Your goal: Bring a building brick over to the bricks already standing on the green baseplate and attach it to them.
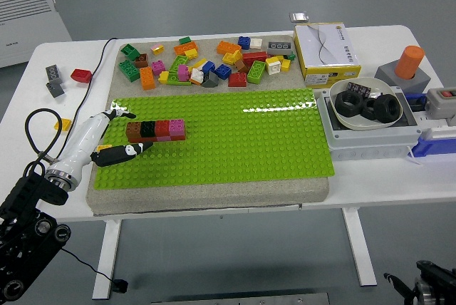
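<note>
Row of joined bricks (156,130) stands on the baseplate (235,141), left part. Loose brick pile (206,61) lies behind the baseplate. Left hand (107,137) lies just left of the row. Bowl (370,102) and box (325,50) sit to the right.

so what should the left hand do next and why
Probably pull the left hand back and reach for a loose brick in the brick pile beyond the green baseplate. It holds nothing, its fingers lie open beside the brick row, and the brown end brick looks seated.
</note>
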{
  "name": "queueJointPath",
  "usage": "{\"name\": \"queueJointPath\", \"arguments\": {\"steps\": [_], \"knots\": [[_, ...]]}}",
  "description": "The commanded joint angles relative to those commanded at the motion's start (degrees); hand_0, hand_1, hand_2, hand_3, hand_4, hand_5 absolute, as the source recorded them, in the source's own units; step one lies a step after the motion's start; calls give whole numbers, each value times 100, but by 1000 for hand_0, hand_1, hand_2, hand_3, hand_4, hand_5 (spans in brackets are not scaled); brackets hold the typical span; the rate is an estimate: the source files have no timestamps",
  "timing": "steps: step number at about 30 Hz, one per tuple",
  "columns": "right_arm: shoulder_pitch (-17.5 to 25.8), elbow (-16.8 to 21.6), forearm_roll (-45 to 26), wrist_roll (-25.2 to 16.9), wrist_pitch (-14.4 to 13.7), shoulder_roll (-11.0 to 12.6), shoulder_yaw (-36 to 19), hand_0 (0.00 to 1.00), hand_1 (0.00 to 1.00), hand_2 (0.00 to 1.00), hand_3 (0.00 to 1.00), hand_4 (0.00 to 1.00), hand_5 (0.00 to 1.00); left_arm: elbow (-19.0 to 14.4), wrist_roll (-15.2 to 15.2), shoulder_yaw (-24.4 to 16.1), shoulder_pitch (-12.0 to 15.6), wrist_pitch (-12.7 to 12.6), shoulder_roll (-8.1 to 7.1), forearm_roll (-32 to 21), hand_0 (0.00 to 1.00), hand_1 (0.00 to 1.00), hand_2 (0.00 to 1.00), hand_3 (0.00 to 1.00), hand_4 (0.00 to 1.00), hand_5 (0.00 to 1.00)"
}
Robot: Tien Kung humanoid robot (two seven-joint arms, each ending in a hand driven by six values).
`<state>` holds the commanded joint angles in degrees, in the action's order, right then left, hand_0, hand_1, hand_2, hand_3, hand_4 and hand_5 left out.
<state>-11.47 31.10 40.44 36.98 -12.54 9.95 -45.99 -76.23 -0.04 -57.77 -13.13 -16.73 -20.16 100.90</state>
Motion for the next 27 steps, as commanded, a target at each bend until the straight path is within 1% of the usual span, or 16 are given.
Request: {"name": "queueJointPath", "arguments": {"steps": [1,2,5,11,13,14,25,27], "knots": [[0,-2,-4,0,2,-3,2,598,603,675,844,981,998,2,-109,-1,4,-121,34,-139,840,720,737,665,826,285],[-1,-3,-4,0,3,-4,3,598,604,677,843,980,998,4,-163,-5,5,-181,52,-208,800,569,662,647,753,176],[-14,-2,-4,0,8,-8,5,598,604,677,843,980,998,9,-318,-17,-15,-351,107,-402,800,569,662,647,753,176],[-37,0,4,0,10,-16,3,597,604,675,843,980,998,27,-398,-26,-71,-426,150,-510,797,560,646,634,745,172],[-38,3,4,0,9,-21,3,597,604,675,843,980,998,35,-410,-34,-79,-428,160,-540,797,560,646,634,745,172],[-37,5,2,0,7,-24,4,598,605,675,844,980,998,39,-417,-39,-81,-426,165,-558,795,556,655,633,723,125],[-20,14,31,0,8,-43,-14,598,604,676,843,979,998,60,-491,-81,-80,-338,185,-659,797,550,667,638,732,111],[-17,16,31,0,7,-43,-13,598,605,676,843,976,998,69,-503,-85,-79,-329,188,-675,802,562,680,641,745,116]]}}
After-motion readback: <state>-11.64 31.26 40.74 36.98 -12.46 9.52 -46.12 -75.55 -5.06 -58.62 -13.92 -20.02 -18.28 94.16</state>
